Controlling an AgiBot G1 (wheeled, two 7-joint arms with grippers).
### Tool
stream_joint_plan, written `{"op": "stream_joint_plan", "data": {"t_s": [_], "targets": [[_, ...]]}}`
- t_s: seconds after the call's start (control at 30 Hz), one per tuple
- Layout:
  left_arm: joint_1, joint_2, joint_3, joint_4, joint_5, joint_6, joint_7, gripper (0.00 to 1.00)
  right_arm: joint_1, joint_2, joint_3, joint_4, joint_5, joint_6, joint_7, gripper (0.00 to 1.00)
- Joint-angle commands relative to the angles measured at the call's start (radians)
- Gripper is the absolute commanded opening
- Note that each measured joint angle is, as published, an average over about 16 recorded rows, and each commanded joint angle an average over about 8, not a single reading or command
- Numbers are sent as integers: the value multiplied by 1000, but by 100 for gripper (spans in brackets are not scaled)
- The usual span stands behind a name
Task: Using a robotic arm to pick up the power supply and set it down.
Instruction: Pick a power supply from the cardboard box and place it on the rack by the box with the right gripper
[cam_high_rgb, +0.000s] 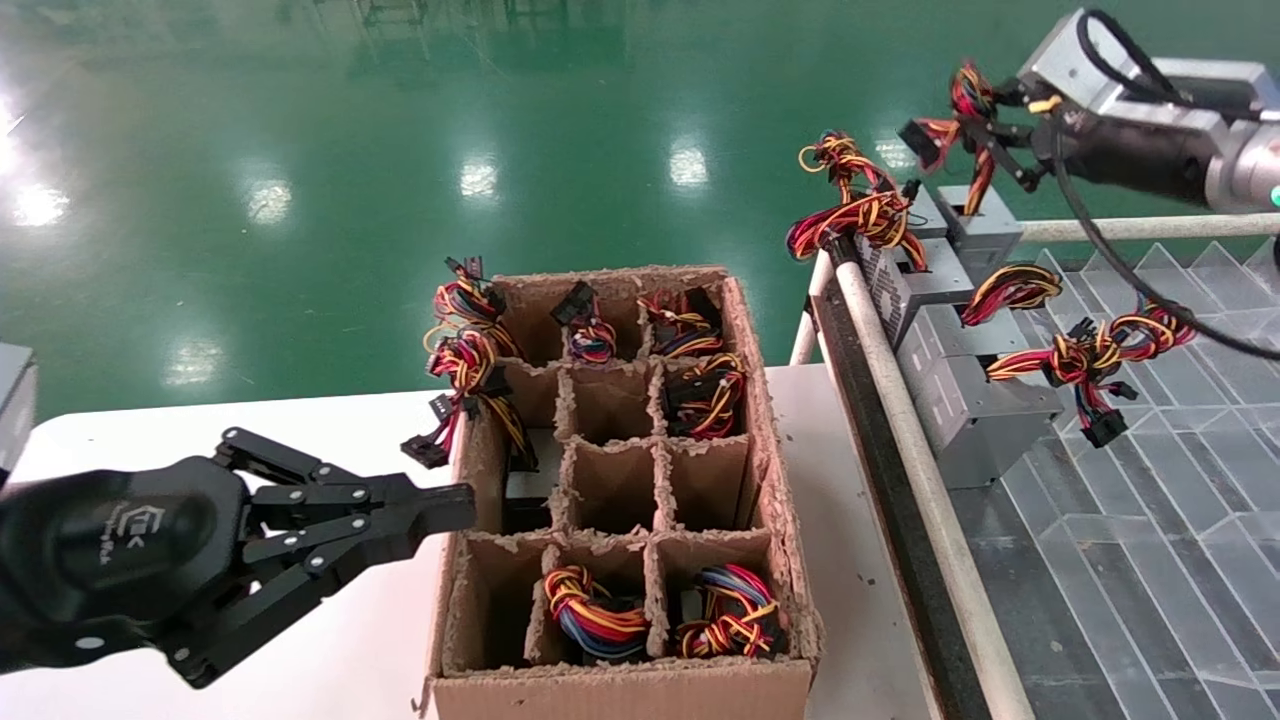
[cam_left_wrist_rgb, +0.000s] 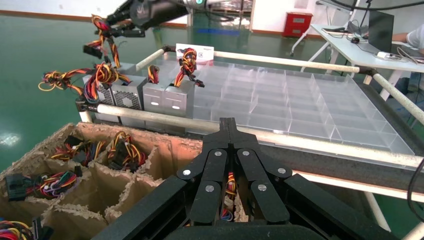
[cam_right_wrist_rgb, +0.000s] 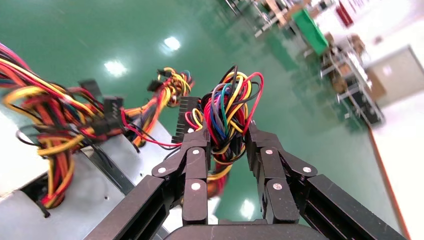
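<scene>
Holding a bunch of colored wires (cam_right_wrist_rgb: 227, 117) between its two black fingers (cam_right_wrist_rgb: 194, 167), the right claw (cam_high_rgb: 985, 125) hangs up high over the far end of the clear tray (cam_high_rgb: 1150, 520). The fingers press in on the bunch from both sides. The wires run down to a grey power box (cam_high_rgb: 975, 225) that sits at the far corner of the tray. I cannot tell if this box is off the tray or resting on it.

More grey boxes (cam_high_rgb: 960, 390) with their own wires stand in a row along the near rail of the tray (cam_high_rgb: 900, 400), just beside the first one.

The left claw (cam_high_rgb: 440, 515) is high over the white table (cam_high_rgb: 330, 640), right beside the brown cardboard box (cam_high_rgb: 620, 470). Its fingers are closed tight together with nothing between them. Its tip is higher than the side of the cardboard box.

The cardboard box has many small pockets. Some pockets hold wire bunches (cam_high_rgb: 595, 605).
</scene>
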Motion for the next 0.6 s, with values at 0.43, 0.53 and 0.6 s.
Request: {"op": "stream_joint_plan", "data": {"t_s": [0.43,0.53,0.6], "targets": [[0,0,0,0,0,0,0,0,-43,13,44,1,63,19,82,100],[0,0,0,0,0,0,0,0,-45,17,55,6,79,3,100,100],[0,0,0,0,0,0,0,0,-47,19,59,8,84,-7,108,100]]}}
